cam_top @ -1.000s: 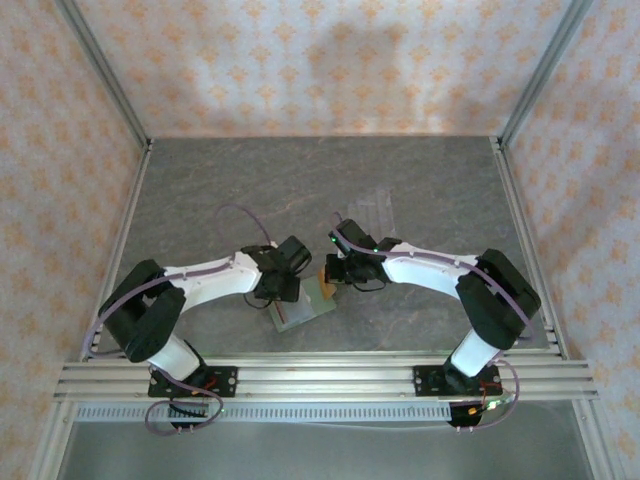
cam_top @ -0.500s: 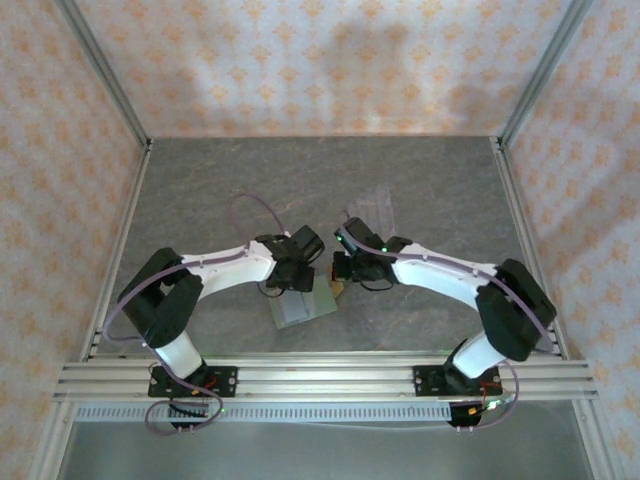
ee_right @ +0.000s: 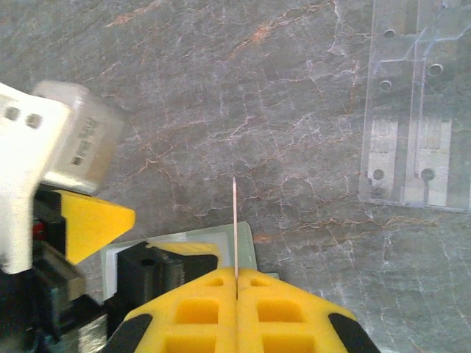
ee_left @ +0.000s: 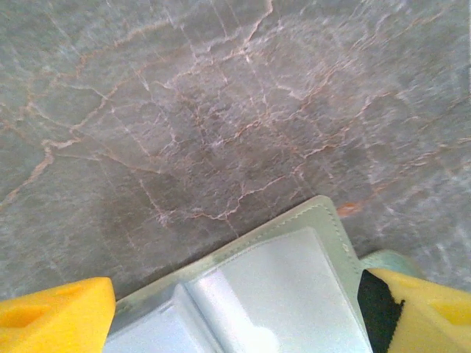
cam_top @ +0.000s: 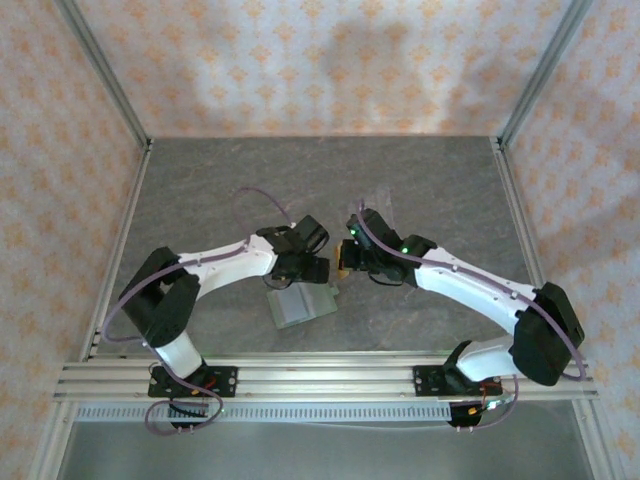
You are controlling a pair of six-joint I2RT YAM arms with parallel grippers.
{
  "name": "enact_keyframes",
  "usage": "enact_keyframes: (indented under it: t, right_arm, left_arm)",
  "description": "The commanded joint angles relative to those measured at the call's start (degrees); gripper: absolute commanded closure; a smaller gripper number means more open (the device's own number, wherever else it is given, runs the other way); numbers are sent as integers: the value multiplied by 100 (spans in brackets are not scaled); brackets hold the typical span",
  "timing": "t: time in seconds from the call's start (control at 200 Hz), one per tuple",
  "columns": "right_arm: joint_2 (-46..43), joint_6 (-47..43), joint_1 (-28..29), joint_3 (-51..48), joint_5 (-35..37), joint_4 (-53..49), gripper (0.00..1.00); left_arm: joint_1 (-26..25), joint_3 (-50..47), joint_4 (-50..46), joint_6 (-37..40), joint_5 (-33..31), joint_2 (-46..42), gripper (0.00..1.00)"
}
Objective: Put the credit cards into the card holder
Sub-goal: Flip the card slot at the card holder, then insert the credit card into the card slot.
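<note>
The card holder (cam_top: 298, 305) lies open on the table, a sage-green wallet with pale inner pockets (ee_left: 283, 290). My left gripper (ee_left: 235, 323) hangs just above its far edge, open, one yellow finger on each side and nothing held. My right gripper (ee_right: 236, 283) is shut on a thin credit card (ee_right: 235, 213) seen edge-on, standing upright over the wallet's far corner (ee_right: 247, 248). From above, the card shows as a gold-orange bit (cam_top: 343, 262) at the right gripper (cam_top: 347, 262), close beside the left gripper (cam_top: 312, 268).
A clear ridged acrylic tray (ee_right: 416, 132) lies on the grey stone table, right of and beyond the right gripper, faint from above (cam_top: 385, 208). The left gripper's yellow finger (ee_right: 92, 220) sits close to the left of the right fingers. Patterned walls enclose the table.
The left gripper has opened wide and shifted right and farther, above the wallet's far edge. The right arm has stretched out and carried its card slightly away from the bases.
</note>
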Motion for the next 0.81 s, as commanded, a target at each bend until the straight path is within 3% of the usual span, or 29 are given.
enact_keyframes:
  t: [0.0,0.125,0.27,0.39,0.801]
  right_arm:
    - [-19,-53,-12,-47,-180,310,100]
    - [286,-78,-12,-104,-742,814,100]
    - [649,-50,-12,-363,-1145,1748,100]
    - [1014,-78,-21,-485,-1564,2384,100]
    - [1670,-62,-117,-863,-2383,3602,100]
  left_arm:
    - [105,-241,-174,-124,-179,-635,14]
    - [105,-459,-186,-131,23,-955,24]
    - [96,-642,-194,-121,109,-933,58]
    - [91,-748,-382,-27,-58,-886,67]
    - [87,-1447,-416,83,-395,-691,69]
